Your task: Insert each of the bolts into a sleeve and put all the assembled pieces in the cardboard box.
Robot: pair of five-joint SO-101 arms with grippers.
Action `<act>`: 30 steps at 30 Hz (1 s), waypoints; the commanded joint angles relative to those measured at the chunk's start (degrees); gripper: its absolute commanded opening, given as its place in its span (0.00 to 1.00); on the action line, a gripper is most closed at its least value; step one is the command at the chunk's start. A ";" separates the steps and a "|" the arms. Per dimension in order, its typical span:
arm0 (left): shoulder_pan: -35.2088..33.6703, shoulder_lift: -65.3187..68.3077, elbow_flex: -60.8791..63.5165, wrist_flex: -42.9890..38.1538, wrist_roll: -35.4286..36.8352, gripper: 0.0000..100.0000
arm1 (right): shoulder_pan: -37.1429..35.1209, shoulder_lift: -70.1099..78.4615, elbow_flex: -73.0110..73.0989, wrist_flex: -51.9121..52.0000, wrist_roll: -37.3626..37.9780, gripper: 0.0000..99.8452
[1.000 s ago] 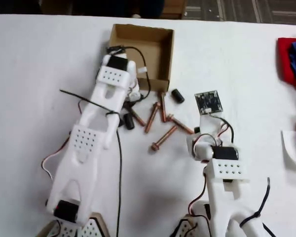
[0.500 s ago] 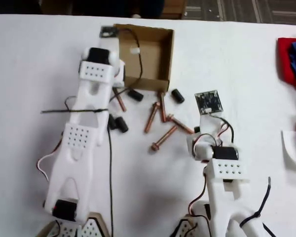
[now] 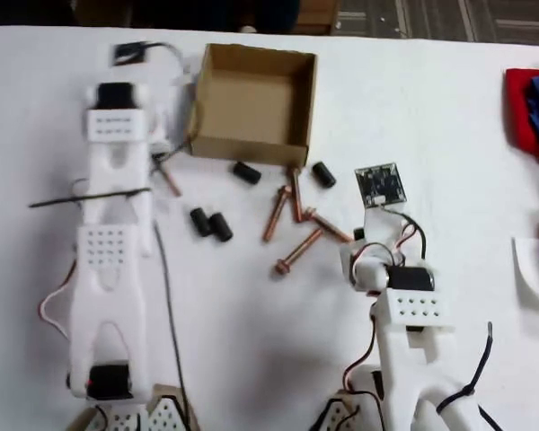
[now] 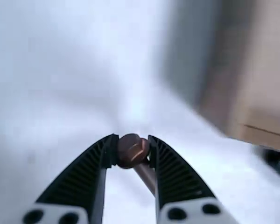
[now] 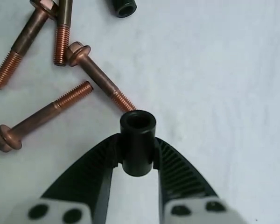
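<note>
Gripping a copper bolt [image 4: 133,151] by its head, our left gripper [image 4: 132,140] is closed narrowly on it, and the shank runs back between the fingers. From above we see that bolt held just off the near left corner of the cardboard box [image 3: 247,151], over the white surface [image 3: 431,135], with the left arm [image 3: 117,180] stretched alongside the box's left wall. Our right gripper [image 5: 137,139] is clamped on an upright black sleeve [image 5: 138,126] with its bore facing the wrist camera. It sits well out from the box's near right corner, past the scattered parts. Between the box and that gripper lie four loose bolts. One bolt [image 3: 296,195] points straight away from the box's near wall and a second bolt [image 3: 276,213] leans beside it. A third bolt [image 3: 328,226] and a fourth bolt [image 3: 298,251] lie farther out. A loose sleeve [image 3: 246,172] rests just beside the near wall, and another sleeve [image 3: 322,174] lies just off the near right corner. A pair of sleeves [image 3: 220,226] lies side by side farther from the near wall. A red cloth [image 3: 530,99] lies well to the right of the box.
</note>
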State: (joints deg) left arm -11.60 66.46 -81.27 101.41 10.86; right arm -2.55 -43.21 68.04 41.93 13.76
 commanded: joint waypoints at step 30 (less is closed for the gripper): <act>3.34 -12.22 35.03 1.05 9.32 0.17 | -0.48 -1.89 1.41 -3.03 -0.44 0.02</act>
State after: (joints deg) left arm -11.34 55.82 -46.81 100.70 19.56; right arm -2.46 -43.21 69.80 39.65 13.76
